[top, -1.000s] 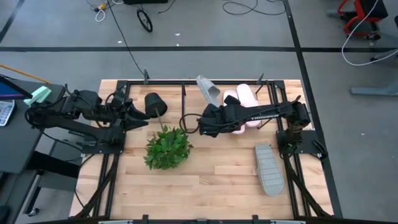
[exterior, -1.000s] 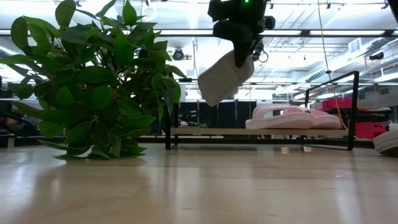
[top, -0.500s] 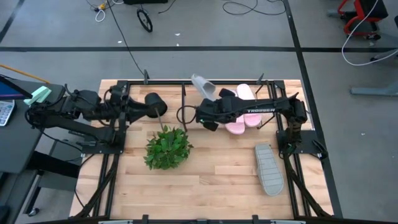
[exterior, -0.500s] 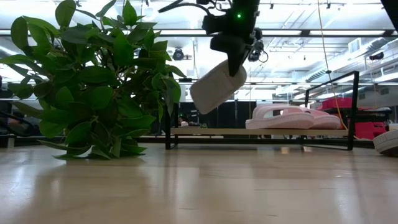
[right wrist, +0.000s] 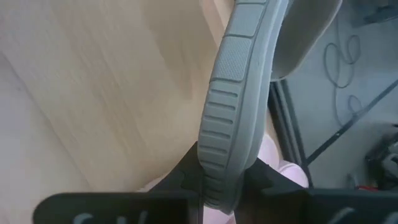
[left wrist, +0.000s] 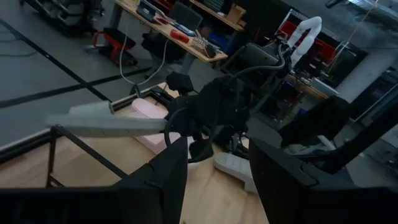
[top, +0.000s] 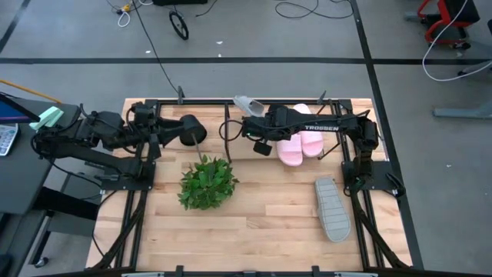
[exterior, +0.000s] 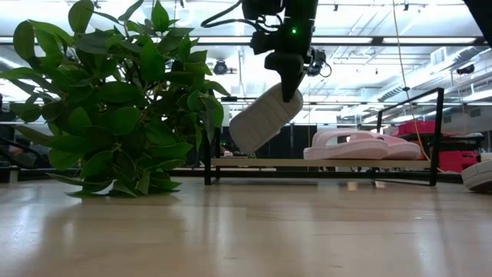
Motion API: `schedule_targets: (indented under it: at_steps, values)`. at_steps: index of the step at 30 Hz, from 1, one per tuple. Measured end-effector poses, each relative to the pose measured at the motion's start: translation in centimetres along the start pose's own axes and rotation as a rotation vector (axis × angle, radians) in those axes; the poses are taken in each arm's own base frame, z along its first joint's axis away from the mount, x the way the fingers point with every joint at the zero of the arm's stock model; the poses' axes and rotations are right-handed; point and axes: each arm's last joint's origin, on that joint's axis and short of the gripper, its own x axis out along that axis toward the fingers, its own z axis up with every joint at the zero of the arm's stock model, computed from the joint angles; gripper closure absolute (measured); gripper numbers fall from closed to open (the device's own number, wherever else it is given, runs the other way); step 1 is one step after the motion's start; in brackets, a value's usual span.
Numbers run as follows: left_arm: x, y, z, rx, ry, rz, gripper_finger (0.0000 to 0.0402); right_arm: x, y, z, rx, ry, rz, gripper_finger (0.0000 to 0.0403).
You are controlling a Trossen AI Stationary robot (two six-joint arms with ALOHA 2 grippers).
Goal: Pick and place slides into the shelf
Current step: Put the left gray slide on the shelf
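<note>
High view: right gripper (top: 254,125) fingers pinch one grey slide (top: 247,103); two pink slides (top: 300,140) on shelf (top: 227,121); another grey slide (top: 333,208) at 4 o'clock; left gripper (top: 171,138) fingers: cannot tell.

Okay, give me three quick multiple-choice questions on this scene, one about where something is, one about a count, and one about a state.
1. Where is the second grey slide?
A. On the shelf
B. Flat on the tabletop, near the right arm's base
C. Under the plant

2. How many pink slides lie on the shelf?
A. None
B. Two
C. Four

3. What state is the right gripper in?
A. Shut on a grey slide held in the air
B. Open and empty
C. Resting on the tabletop

Answers:
1 B, the high view shows it lying sole-up on the tabletop, off the shelf.
2 B, a pair sits side by side on the board.
3 A, the right wrist view shows the fingers pinching the grey slide, which hangs tilted above the shelf in the low view.
</note>
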Motion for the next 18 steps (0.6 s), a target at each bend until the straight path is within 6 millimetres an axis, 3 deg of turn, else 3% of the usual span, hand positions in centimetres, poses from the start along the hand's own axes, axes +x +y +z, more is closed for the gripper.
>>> schedule_targets:
  at_steps: [12, 18]
  values:
    - [0.0, 0.0, 0.0, 0.031, -0.004, 0.006, 0.0225, 0.4, 0.7, 0.1, 0.022, 0.013, 0.055, 0.0355]
    - [0.0, 0.0, 0.0, 0.050, -0.007, 0.011, 0.0226, 1.9, 2.9, 0.3, -0.027, 0.050, 0.079, 0.0355]
